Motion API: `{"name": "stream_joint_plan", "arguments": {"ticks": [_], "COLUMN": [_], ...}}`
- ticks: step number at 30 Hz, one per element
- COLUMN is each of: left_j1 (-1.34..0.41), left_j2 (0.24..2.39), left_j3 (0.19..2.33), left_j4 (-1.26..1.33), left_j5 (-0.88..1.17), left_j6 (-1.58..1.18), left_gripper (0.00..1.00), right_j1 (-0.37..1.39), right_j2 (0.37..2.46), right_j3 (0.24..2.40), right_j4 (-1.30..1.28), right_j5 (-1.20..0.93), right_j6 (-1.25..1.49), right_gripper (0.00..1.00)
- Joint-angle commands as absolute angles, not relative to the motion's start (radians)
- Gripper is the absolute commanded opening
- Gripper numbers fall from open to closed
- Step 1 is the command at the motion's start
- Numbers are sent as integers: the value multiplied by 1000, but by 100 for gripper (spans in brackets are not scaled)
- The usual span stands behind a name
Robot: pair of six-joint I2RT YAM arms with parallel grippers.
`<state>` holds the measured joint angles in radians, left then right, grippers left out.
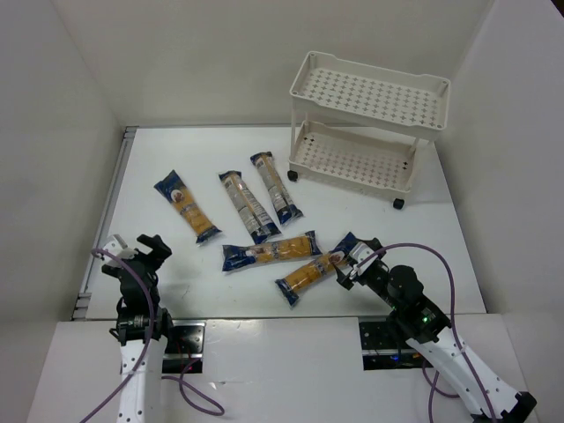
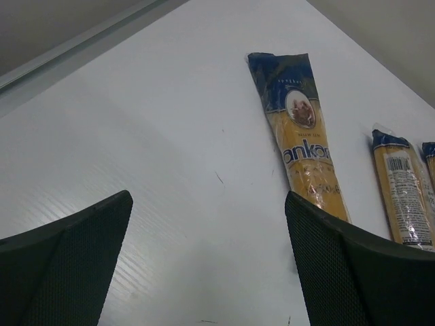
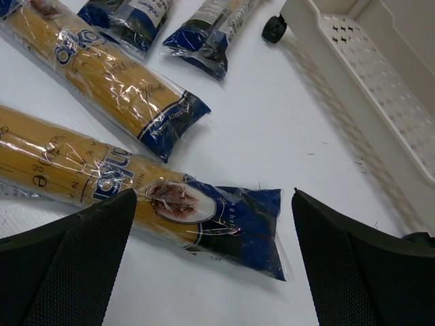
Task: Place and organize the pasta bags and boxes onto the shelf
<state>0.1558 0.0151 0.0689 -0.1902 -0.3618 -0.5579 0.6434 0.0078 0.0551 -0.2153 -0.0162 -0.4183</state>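
Observation:
Five pasta bags lie flat on the white table: a left one (image 1: 187, 206), a middle one (image 1: 244, 205), one nearest the shelf (image 1: 275, 187), a crosswise one (image 1: 270, 251) and a near diagonal one (image 1: 313, 272). The cream shelf (image 1: 366, 123) stands at the back right with both trays bare. My right gripper (image 1: 357, 256) is open, its jaws either side of the blue end of the near diagonal bag (image 3: 231, 214), not touching it. My left gripper (image 1: 141, 253) is open and empty over bare table, short of the left bag (image 2: 302, 129).
The shelf's lower tray (image 3: 367, 81) and a black wheel (image 3: 274, 28) show at the right wrist view's upper right. The crosswise bag (image 3: 102, 75) lies just beyond the near one. A metal rail (image 1: 106, 211) runs along the table's left edge. White walls enclose the table.

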Motion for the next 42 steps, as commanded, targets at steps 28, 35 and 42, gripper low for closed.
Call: {"name": "stream_joint_plan", "arguments": {"ticks": [28,35,42], "left_j1": [161,161,161], "left_j2": [0,579,850], "left_j3": [244,638,905], "left_j4": [-152,-285,-566], "left_j5": [117,-167,-64], "left_j6": [1068,575,296], "left_gripper": [100,100,100], "right_j1": [643,643,723], "right_j2": [141,958,1143], "right_j3": [384,872,965], "right_j4": [-391,-547,-603], "right_j5": [127,217,-116], "right_j6": [-971,-687,-623], "right_gripper": [100,100,99]}}
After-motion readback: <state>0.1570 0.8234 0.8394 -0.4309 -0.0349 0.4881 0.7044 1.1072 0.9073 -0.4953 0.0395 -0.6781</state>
